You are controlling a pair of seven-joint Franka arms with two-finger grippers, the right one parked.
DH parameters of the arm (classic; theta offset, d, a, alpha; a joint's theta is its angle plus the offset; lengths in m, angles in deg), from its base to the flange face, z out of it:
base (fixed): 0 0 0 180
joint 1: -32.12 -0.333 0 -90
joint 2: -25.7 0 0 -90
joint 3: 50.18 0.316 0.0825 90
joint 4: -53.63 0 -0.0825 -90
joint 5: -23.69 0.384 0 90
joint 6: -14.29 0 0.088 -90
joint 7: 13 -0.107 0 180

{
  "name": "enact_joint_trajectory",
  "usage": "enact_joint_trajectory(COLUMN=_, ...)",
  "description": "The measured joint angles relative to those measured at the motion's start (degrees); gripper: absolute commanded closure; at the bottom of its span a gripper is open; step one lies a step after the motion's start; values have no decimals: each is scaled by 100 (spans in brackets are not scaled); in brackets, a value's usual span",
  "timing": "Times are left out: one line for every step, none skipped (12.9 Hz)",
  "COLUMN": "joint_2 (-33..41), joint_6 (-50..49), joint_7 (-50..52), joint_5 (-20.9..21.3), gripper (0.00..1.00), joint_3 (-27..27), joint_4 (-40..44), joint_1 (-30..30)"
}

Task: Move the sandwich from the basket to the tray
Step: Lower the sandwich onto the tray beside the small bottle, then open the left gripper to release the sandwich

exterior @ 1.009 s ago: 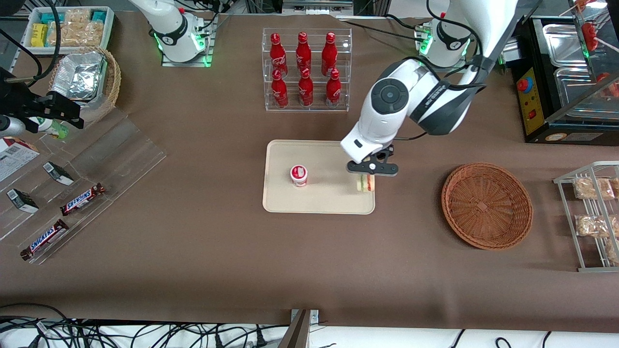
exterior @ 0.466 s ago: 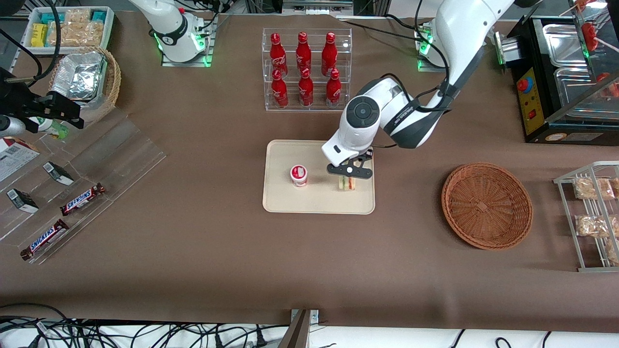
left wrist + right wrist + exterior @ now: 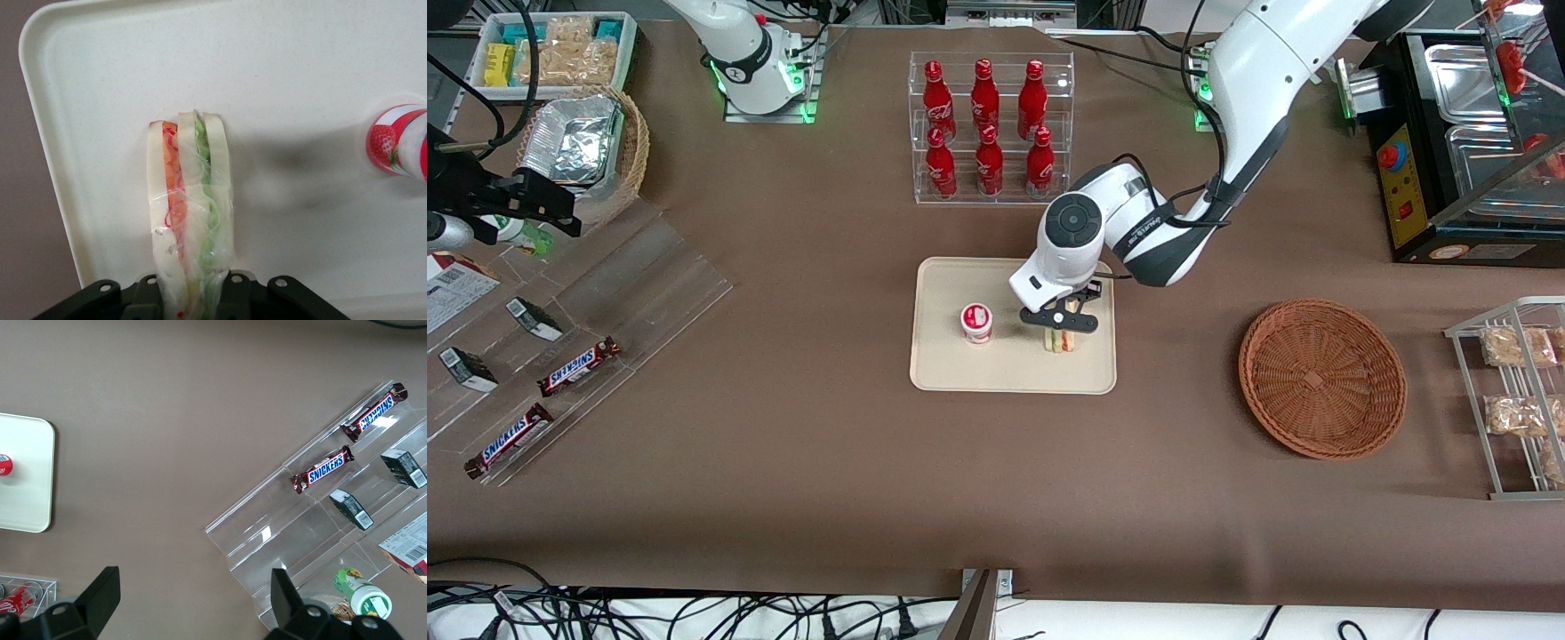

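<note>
The sandwich point(image 3: 1060, 340), a wrapped wedge of white bread with orange and green layers, stands on edge at the cream tray point(image 3: 960, 373), beside a small strawberry cup point(image 3: 976, 323). My left gripper point(image 3: 1059, 320) is straight above the sandwich and shut on its upper end. In the left wrist view the sandwich point(image 3: 190, 200) runs from between the gripper's point(image 3: 190, 297) black fingers out over the tray point(image 3: 300, 80), with the cup point(image 3: 398, 141) nearby. I cannot tell whether the sandwich touches the tray. The reddish-brown wicker basket point(image 3: 1321, 378) lies toward the working arm's end of the table, with nothing in it.
A clear rack of red bottles point(image 3: 987, 129) stands farther from the front camera than the tray. A wire rack with snack packets point(image 3: 1516, 391) sits past the basket. Clear shelves with Snickers bars point(image 3: 578, 366) and a tan basket of foil containers point(image 3: 583, 147) lie toward the parked arm's end.
My left gripper carried the sandwich from the tray's edge nearest the basket inward toward the cup. The arm's wrist swung in over the tray with it.
</note>
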Motion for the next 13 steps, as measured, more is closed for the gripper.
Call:
enact_joint_trajectory(joint_2=-34, joint_6=1, joint_7=26, joint_5=52, gripper=100, joint_3=1, joint_4=1, joint_1=0)
enact_joint_trajectory(joint_2=-53, joint_6=1, joint_7=59, joint_5=90, gripper=98, joint_3=1, joint_4=2, joint_1=1)
enact_joint_trajectory(joint_2=-59, joint_6=1, joint_7=111, joint_5=110, gripper=58, joint_3=1, joint_4=2, joint_1=4)
enact_joint_trajectory(joint_2=-61, joint_6=2, joint_7=184, joint_5=119, gripper=12, joint_3=1, joint_4=2, joint_1=6)
enact_joint_trajectory(joint_2=-63, joint_6=1, joint_7=238, joint_5=126, gripper=0, joint_3=1, joint_4=3, joint_1=8)
enact_joint_trajectory(joint_2=-64, joint_6=1, joint_7=269, joint_5=134, gripper=0, joint_3=1, joint_4=5, joint_1=7)
enact_joint_trajectory(joint_2=-64, joint_6=1, joint_7=288, joint_5=139, gripper=0, joint_3=2, joint_4=15, joint_1=7)
enact_joint_trajectory(joint_2=-64, joint_6=1, joint_7=310, joint_5=141, gripper=0, joint_3=7, joint_4=49, joint_1=5)
enact_joint_trajectory(joint_2=-63, joint_6=-52, joint_7=339, joint_5=141, gripper=0, joint_3=13, joint_4=158, joint_1=-3)
enact_joint_trajectory(joint_2=-59, joint_6=-256, joint_7=376, joint_5=141, gripper=0, joint_3=13, joint_4=352, joint_1=-15)
enact_joint_trajectory(joint_2=-49, joint_6=-563, joint_7=395, joint_5=141, gripper=0, joint_3=13, joint_4=628, joint_1=-27)
enact_joint_trajectory(joint_2=-33, joint_6=-878, joint_7=412, joint_5=127, gripper=0, joint_3=14, joint_4=940, joint_1=-40)
enact_joint_trajectory(joint_2=-18, joint_6=-1123, joint_7=436, joint_5=92, gripper=0, joint_3=14, joint_4=1252, joint_1=-51)
